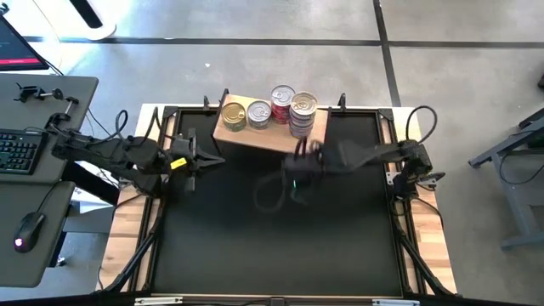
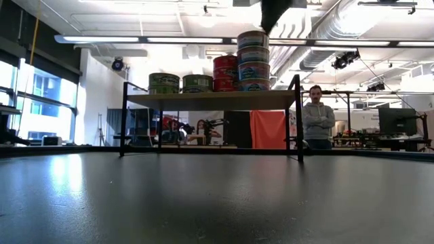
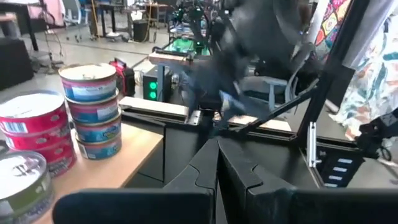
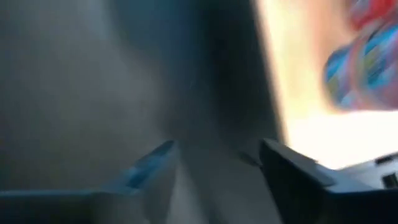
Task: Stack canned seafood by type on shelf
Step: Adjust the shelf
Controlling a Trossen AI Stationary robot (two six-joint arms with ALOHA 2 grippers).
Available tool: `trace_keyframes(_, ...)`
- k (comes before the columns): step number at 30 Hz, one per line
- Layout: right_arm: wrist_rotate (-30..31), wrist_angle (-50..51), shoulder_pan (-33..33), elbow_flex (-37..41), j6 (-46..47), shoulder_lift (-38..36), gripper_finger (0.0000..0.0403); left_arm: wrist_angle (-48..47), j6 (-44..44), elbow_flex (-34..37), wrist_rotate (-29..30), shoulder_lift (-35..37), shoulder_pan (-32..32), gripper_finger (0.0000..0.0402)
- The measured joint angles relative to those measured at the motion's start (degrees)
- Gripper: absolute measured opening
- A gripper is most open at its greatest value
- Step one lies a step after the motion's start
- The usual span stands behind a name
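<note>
On the far edge of the large black mat (image 1: pixel 280 246) stands the light-brown rectangular wooden shelf on thin black legs (image 1: pixel 255 136), w/ all the small round flat seafood tins on top, in four groups in a row. From the high view, left to right: gold-lid tins w/ greenish labels (image 1: pixel 234 114), silver-lid tins w/ greenish labels (image 1: pixel 258 114), a stack w/ red labels (image 1: pixel 282 98) and a taller stack w/ bluish labels (image 1: pixel 303 110). In the low view the two greenish groups (image 2: pixel 163 83) and (image 2: pixel 197 83) are low, the red stack (image 2: pixel 225 73) is higher, and the bluish stack (image 2: pixel 253 60) is the highest, four tins approx.

The right gripper (image 1: pixel 303 155) is over the mat just beside the shelf's front right corner, near the bluish stack but not touching it. Its two dark fingers (image 4: pixel 292 171) are apart and nothing is between them; the picture is blurred, so details can't be told.

The left gripper (image 1: pixel 204 159) hovers over the mat's left part, just in front of the shelf's left end. Its fingers (image 3: pixel 196 171) are pressed together, holding nothing.

Behind the table, in the low view, a person (image 2: pixel 317 118) stands w/ crossed arms. A grey desk w/ keyboard and mouse (image 1: pixel 25 170) is left of the table.
</note>
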State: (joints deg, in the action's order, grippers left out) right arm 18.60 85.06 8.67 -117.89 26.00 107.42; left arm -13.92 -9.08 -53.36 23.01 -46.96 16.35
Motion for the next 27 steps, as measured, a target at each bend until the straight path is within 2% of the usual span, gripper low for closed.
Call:
trace_keyframes(2, 0.9, -1.1, 2.5, 6.7, 3.4, -1.0, 0.0158, 0.1, 1.6, 0.0, -0.2, 0.3, -0.6, 0.0000)
trace_keyframes(5, 0.7, -7.5, 5.8, 19.2, 10.2, -4.2, 0.0044, 0.0, 2.2, 0.0, -0.2, 1.1, -1.6, 0.0000)
trace_keyframes(6, 0.2, -10.0, 6.7, 23.4, 13.1, -6.0, 0.0023, 0.2, 2.2, 0.0, -0.2, 1.3, -1.8, 0.0000)
trace_keyframes(9, 1.1, -18.9, 9.2, 35.6, 25.8, -13.0, 0.0020, 0.1, 2.2, 0.0, -0.4, 2.0, -2.2, 0.0000)
trace_keyframes(12, 7.2, -30.7, 11.4, 47.7, 37.9, -21.1, 0.0005, 0.1, 2.3, 0.0, -0.7, 2.3, -2.1, 0.0000)
trace_keyframes(14, 12.2, -38.4, 11.7, 54.8, 43.3, -25.1, 0.0005, 0.1, 2.5, 0.0, -0.7, 2.3, -2.1, 0.0000)
trace_keyframes(17, 16.2, -49.5, 10.2, 63.0, 46.4, -27.8, 0.0002, 0.1, 3.7, 0.0, 0.1, 2.1, -2.1, 0.0000)
trace_keyframes(20, 18.3, -59.5, 8.6, 67.9, 44.8, -27.9, 0.0001, 0.0, 3.7, 0.0, 1.2, 2.1, -2.1, 0.0000)
trace_keyframes(27, 28.1, -61.0, 4.4, 70.5, 48.3, -26.9, 0.0000, 0.0, 3.8, 0.0, 3.0, 2.1, -2.1, 0.0000)
